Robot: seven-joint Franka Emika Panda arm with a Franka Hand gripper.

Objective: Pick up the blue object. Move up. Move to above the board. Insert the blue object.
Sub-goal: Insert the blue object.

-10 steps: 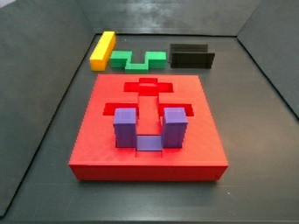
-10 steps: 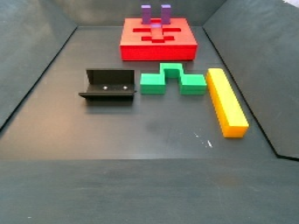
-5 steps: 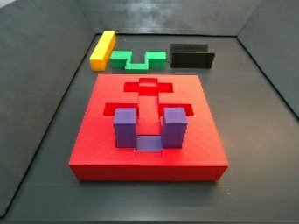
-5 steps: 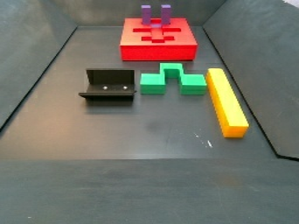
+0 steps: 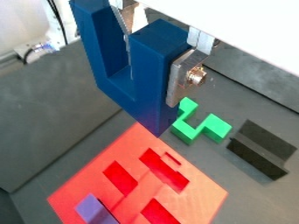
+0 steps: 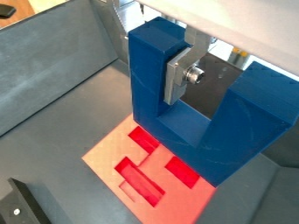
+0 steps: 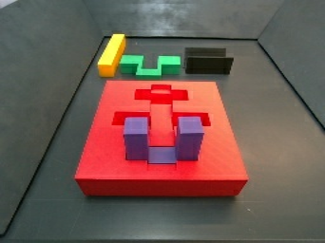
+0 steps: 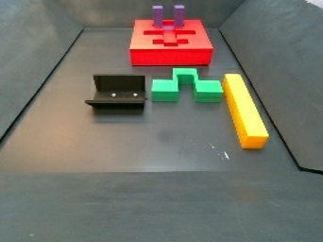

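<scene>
the board (image 7: 159, 161), a large flat red slab with shaped recesses, is shown lying on the dark floor (image 8: 164, 142) in both side views and is seen from above in both wrist views (image 5: 135, 179) (image 6: 140, 162). a lighter purple u-shaped block (image 7: 162, 138) is seated upright in a recess at one end of the board, with its two prongs pointing up; it is also seen at the far end of the board in a side view (image 8: 168, 14). a long yellow bar (image 8: 245, 111) is laid on the floor apart from the board, and a green stepped block (image 8: 186, 87) is placed just beside it. the fixture (image 8: 116, 93), a dark l-shaped bracket, stands next to the green block on its other side. the blue object (image 5: 131, 66) appears only in the wrist views, where it is held up in the air above the board, with its two prongs and joining base filling much of the frame (image 6: 205, 109). the gripper (image 5: 158, 44) is closed on the blue object, one silver finger (image 6: 181, 74) being pressed flat against the face of a prong; the gripper is poised high over the board and is not visible in either side view.
</scene>
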